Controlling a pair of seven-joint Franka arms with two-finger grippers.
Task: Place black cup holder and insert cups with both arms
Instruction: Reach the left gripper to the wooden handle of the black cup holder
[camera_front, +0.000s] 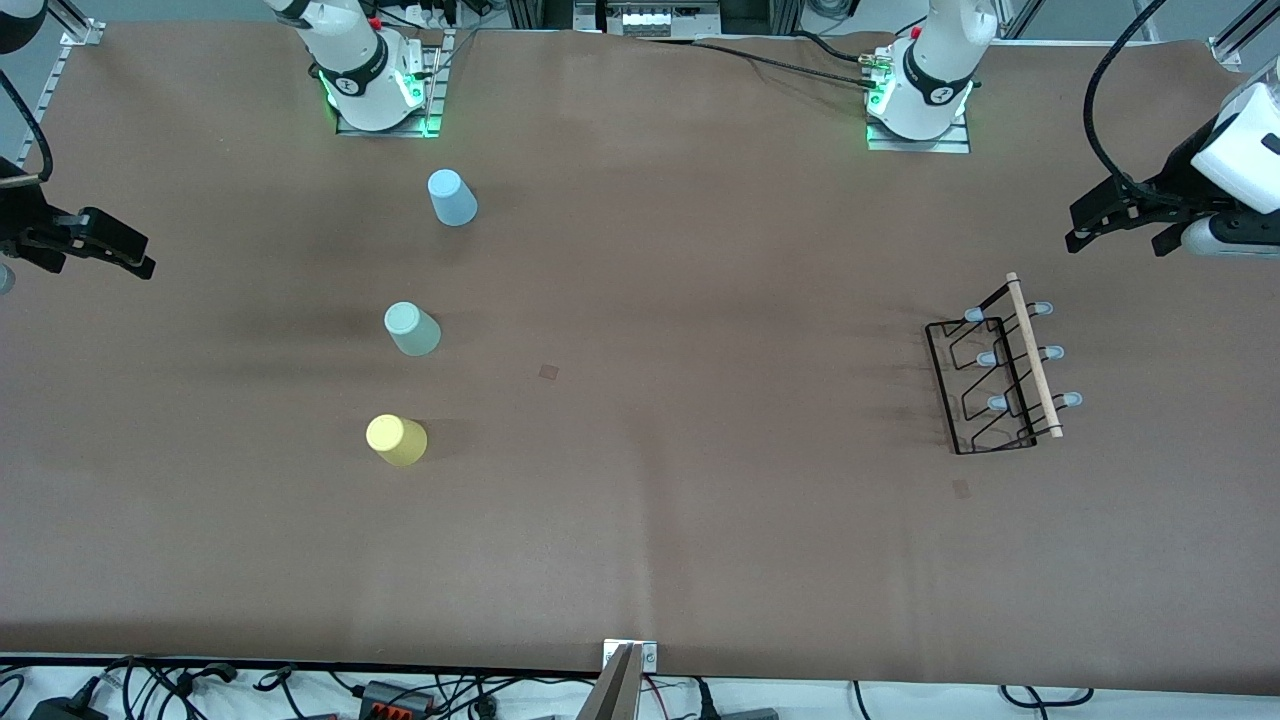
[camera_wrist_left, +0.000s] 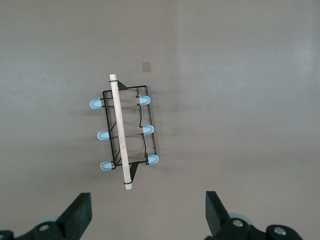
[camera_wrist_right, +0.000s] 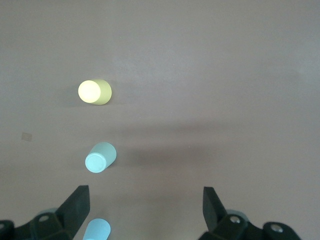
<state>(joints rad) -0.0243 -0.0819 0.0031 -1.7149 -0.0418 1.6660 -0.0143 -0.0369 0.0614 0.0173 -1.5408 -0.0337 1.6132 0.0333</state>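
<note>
The black cup holder (camera_front: 1033, 355) stands on the table toward the left arm's end, its wooden handle on top and pale blue pegs to both sides. It also shows in the left wrist view (camera_wrist_left: 121, 135). My left gripper (camera_front: 1118, 238) hangs open and empty in the air above the table beside the holder. Three cups stand in a row toward the right arm's end: light blue (camera_front: 452, 197), mint green (camera_front: 411, 329) and yellow (camera_front: 396, 440), the yellow nearest the front camera. My right gripper (camera_front: 140, 255) is open and empty, away from the cups; the right wrist view shows yellow (camera_wrist_right: 94, 92), mint (camera_wrist_right: 100, 157) and blue (camera_wrist_right: 97, 231).
Two small dark square marks lie on the brown table (camera_front: 640, 520), one near the middle (camera_front: 548, 371) and one just nearer the front camera than the holder (camera_front: 960, 488). Cables run along the table's front edge (camera_front: 400, 695).
</note>
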